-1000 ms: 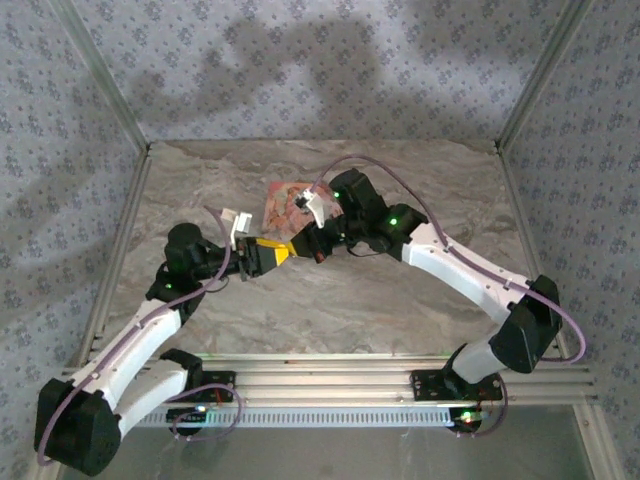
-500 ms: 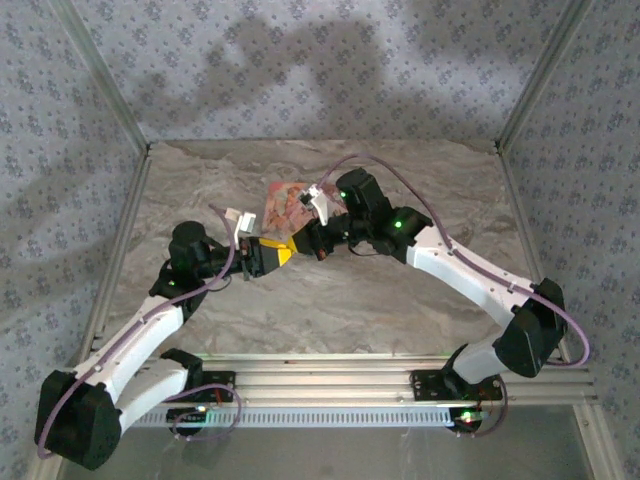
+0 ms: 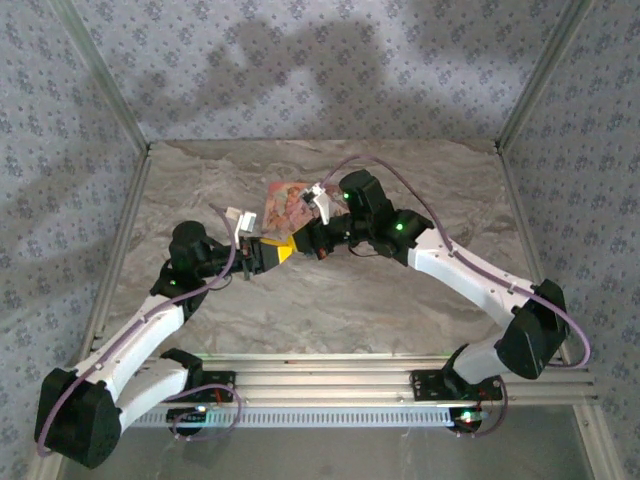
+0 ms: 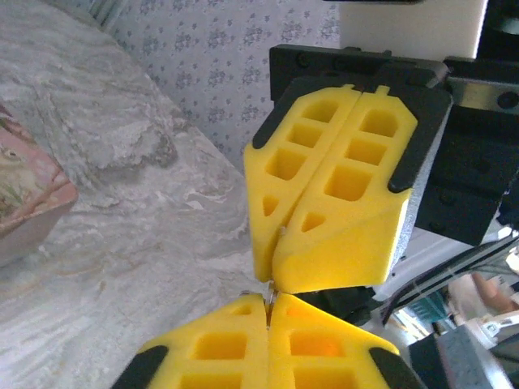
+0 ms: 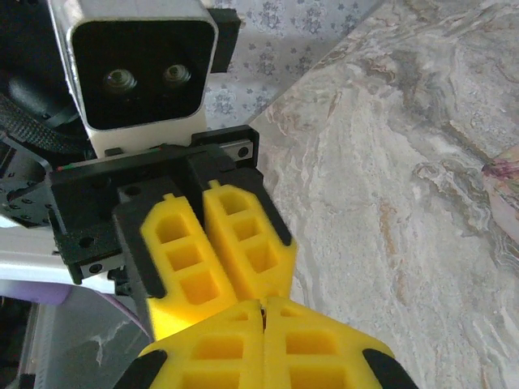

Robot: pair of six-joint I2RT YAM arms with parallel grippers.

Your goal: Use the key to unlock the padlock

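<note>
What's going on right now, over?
Both shut: left tool, right tool, tip to tip. Padlock too small to spot. Pink box beyond, not between them.

1. The left gripper (image 3: 281, 251) and the right gripper (image 3: 300, 243) meet tip to tip mid-table, a small metal thing between them.
2. The pink box (image 3: 284, 205) lies just beyond them.
3. The bare table (image 3: 350, 300) lies open near, left and right.

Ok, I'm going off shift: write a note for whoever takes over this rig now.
Left gripper: shut.
Right gripper: shut, tip to tip with the left over the marbled table.
A thin metal sliver shows between the tips; too small to tell whether it is the key or the padlock.
Pink picture-lidded box lies just beyond.
Unlocking not confirmed; still to do.
</note>
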